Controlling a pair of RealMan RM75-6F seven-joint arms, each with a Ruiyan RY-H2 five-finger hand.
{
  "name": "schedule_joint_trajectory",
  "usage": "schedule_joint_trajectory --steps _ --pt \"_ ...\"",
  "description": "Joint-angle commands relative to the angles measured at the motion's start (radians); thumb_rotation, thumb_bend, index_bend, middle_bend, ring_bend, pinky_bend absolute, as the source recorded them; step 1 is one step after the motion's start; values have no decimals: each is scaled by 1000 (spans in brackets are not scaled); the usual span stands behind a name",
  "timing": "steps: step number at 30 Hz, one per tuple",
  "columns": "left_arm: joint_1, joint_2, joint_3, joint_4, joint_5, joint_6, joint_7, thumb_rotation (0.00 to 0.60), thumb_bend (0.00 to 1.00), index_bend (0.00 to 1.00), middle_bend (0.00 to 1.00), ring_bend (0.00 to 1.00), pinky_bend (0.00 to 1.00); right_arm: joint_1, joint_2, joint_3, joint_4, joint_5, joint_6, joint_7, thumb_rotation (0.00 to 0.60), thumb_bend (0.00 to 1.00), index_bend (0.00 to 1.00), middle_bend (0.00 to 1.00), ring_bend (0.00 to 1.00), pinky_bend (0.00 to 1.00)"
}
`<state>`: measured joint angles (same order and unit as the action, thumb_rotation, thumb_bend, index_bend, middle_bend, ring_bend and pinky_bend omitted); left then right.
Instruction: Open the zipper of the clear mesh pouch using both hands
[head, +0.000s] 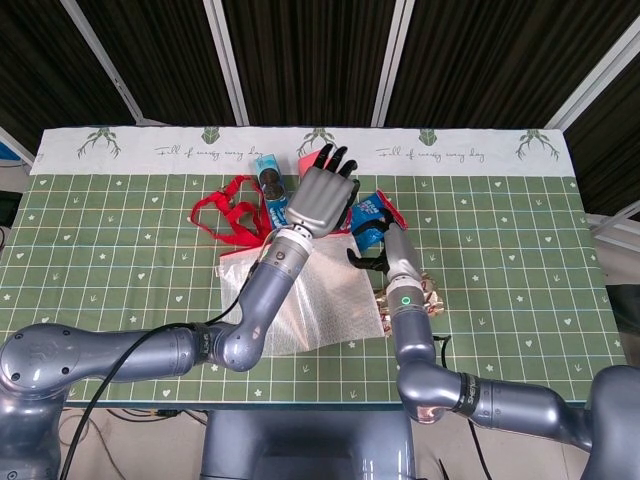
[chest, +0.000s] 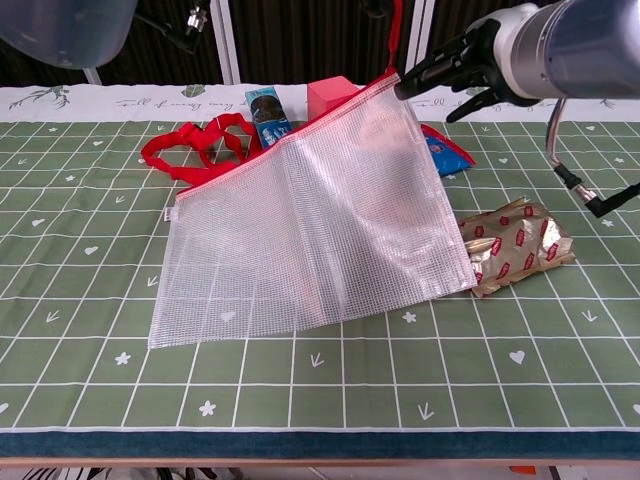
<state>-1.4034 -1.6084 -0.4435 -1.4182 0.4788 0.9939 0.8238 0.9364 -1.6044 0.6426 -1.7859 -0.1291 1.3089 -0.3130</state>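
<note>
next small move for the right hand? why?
Probably ease the right hand the last bit left onto the raised top corner of the clear mesh pouch to pinch the zipper pull. Its fingertips sit right beside that corner, apparently holding nothing, while the left hand is above the pouch's red zipper edge, lifting that corner off the table. The pull itself is too small to make out.

Table (head: 120, 330) under green cloth (head: 520, 250), white grid, small hearts and flowers. White band (head: 150, 150) along far edge, deer motifs, script lettering. Dark blue hem (chest: 320, 443) at near edge. Behind: black pleated curtain (head: 310, 60), white slanted frame bars (head: 228, 60). Even, bright light, soft shadows.
</note>
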Motion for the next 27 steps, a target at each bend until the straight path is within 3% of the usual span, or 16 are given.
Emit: schedule_joint_trajectory --steps 1,27 --pt "-3 1 2 0 -2 2 -4 600 443 649 197 0 20 2 -6 2 9 4 -3 -2 600 419 456 80 0 199" --pt "-13 31 29 -24 -23 17 -17 600 442 650 193 0 20 30 -40 38 62 19 -2 -26 600 445 541 124 0 200"
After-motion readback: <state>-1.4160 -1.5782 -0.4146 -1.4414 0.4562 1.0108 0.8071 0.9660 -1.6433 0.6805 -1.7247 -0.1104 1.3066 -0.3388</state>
